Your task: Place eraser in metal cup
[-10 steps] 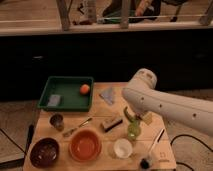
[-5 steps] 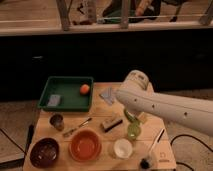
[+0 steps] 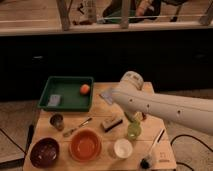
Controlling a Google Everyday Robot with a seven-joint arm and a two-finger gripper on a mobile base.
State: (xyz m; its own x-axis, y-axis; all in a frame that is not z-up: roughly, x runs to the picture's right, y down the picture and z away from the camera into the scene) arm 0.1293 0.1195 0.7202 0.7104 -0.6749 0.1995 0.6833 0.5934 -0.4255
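Camera view, my arm: My big white arm (image 3: 165, 106) reaches in from the right, across the back of the wooden table (image 3: 165, 159).
Camera view, my gripper: My gripper (image 3: 136, 117) hangs low under the arm, near the green cup (image 3: 133, 130). Most of it hides behind the arm. I go by its two fingers being apart, and I see nothing held in them.
Camera view, eraser: The eraser (image 3: 111, 123) lies flat in the middle of the table, just left of the green cup. Nothing touches it.
Camera view, metal cup: The metal cup (image 3: 57, 121) stands upright near the left edge, in front of the green tray (image 3: 68, 104). It is well apart from the eraser.
Camera view, other things: A spoon (image 3: 76, 127) lies between the eraser and the metal cup. An orange bowl (image 3: 85, 145), a dark bowl (image 3: 45, 152) and a white cup (image 3: 122, 148) sit in front.
Step in hand: I think I am on my way to the eraser. I have not picked it up yet.
Next move: I need to slide a little left, go down over the eraser, and pinch it. I must not bump the green cup.
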